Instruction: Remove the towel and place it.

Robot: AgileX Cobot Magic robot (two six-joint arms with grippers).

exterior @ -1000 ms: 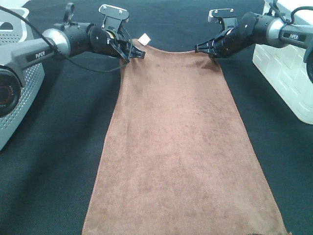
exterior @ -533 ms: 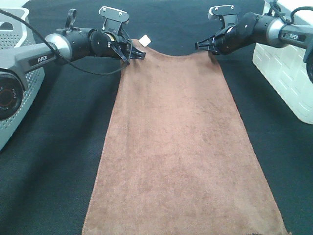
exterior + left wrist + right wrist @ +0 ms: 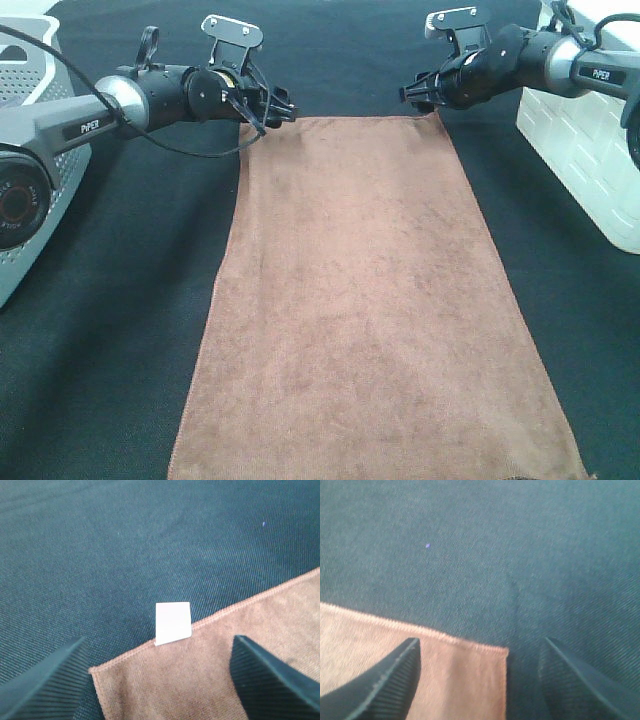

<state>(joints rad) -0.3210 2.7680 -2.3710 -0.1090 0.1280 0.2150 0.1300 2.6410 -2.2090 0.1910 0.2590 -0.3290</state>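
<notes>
On the black cloth [image 3: 120, 330] in front of you, the towel [image 3: 370, 320] is lying flat and spread out, its long sides running from the far edge toward the camera and its near end passing out of the high view. Your left gripper [image 3: 283, 108] is hanging at the towel's far left corner, and your right gripper [image 3: 408, 93] is hanging at the far right corner.

Through the left wrist camera you are looking at two dark ribbed fingers [image 3: 42, 685] standing well apart, with the towel's corner [image 3: 200, 675] lying flat between them and a small white tag [image 3: 173, 622] sticking out from the stitched edge onto the cloth. Neither finger is pinching the fabric.

Through the right wrist camera you are seeing the same thing: the fingers [image 3: 380, 685] are spread wide, and the other corner [image 3: 470, 675] is resting on the cloth between them, ungripped.

A grey perforated basket [image 3: 45, 150] is sitting at the left edge and a white bin [image 3: 585, 160] at the right, both well clear of the towel.
</notes>
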